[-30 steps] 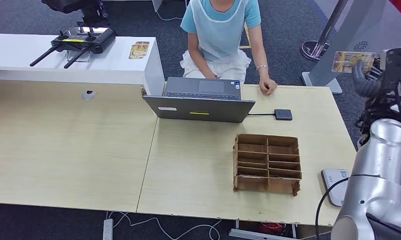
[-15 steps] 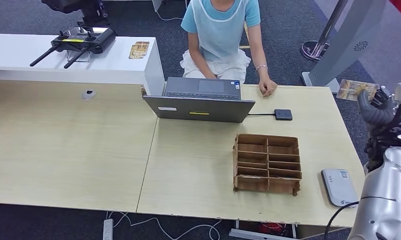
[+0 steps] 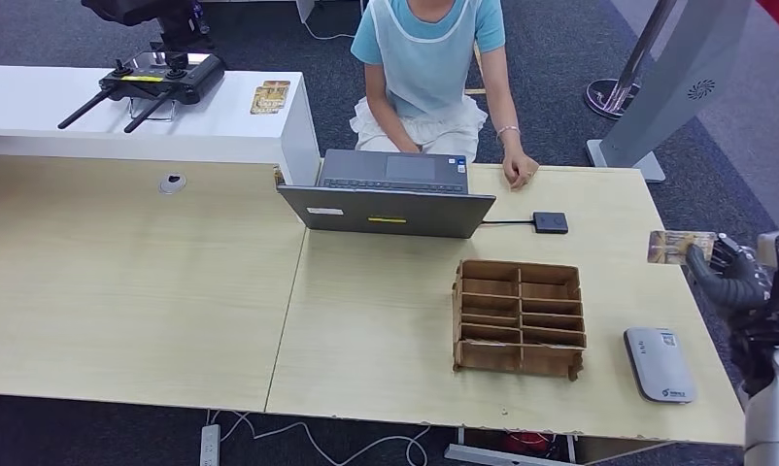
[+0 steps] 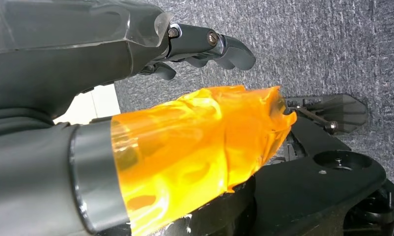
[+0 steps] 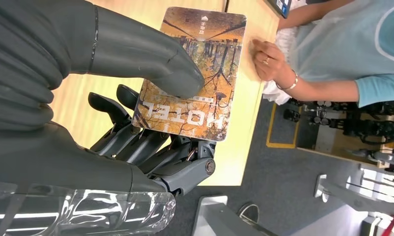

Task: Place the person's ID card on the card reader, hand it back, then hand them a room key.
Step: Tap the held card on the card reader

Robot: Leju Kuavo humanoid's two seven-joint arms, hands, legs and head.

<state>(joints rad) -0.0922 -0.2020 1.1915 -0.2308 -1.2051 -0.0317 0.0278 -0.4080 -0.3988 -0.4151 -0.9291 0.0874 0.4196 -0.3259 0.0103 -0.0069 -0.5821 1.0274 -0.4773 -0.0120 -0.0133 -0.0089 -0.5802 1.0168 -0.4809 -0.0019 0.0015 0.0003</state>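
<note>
One right hand [image 3: 730, 277], now lower at frame right than before, pinches the room key [image 3: 679, 247]. Key lies near-flat, long axis left-right, free end toward frame left. Left hand [image 4: 205, 46] curled, holding nothing.

Even, bright overhead light, soft shadows; glare streaks the clear cover behind the right hand's fingers [image 5: 136, 142]; nearest parts perhaps slightly soft.

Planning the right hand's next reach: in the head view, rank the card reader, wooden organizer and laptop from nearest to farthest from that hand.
From the right hand:
1. Card reader, table's near right corner.
2. Wooden organizer, mid-table.
3. Laptop, far side, before the person.
</note>
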